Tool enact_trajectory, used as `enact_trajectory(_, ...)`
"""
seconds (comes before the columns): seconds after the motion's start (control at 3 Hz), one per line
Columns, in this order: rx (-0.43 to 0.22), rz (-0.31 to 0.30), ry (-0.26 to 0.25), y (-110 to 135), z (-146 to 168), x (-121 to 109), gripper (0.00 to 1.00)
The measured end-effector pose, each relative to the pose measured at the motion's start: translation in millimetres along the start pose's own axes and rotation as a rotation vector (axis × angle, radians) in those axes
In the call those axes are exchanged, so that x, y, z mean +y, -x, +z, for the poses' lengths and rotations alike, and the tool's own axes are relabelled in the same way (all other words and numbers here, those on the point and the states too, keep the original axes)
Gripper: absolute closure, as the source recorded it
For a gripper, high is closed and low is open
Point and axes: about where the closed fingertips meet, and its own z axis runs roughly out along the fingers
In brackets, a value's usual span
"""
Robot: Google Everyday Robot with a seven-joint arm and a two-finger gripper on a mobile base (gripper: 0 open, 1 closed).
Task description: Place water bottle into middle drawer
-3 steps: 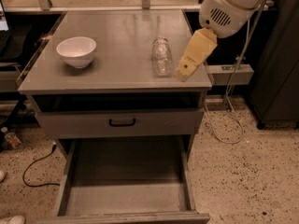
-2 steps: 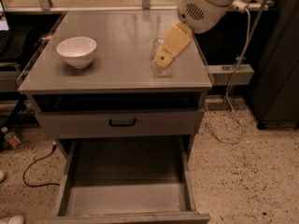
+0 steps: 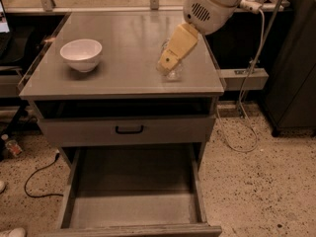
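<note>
In the last second the gripper (image 3: 167,65) has swung in from the right edge of the cabinet top (image 3: 123,80) and now hangs over the water bottle (image 3: 175,74), hiding most of it; whether the claw is wide, narrow or already gripping, I cannot tell. The bottle is on the top, well right of the white bowl (image 3: 81,54), so the pickup looks about to begin; the middle drawer (image 3: 133,211) stands pulled out below. No brand, label or writing can be read.

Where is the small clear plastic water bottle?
In camera view, the bottle sits right of the white bowl on the grey cabinet top, partly hidden behind the tan gripper.
</note>
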Motion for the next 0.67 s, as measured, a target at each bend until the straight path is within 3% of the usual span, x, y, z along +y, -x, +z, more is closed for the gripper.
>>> enact_trajectory(0.33, 0.014, 0.039, 0.014, 16.4, 21.9, -12.8, 0.0)
enact_trajectory(0.67, 0.062, 0.081, -0.006, 35.5, 53.5, -37.2, 0.0)
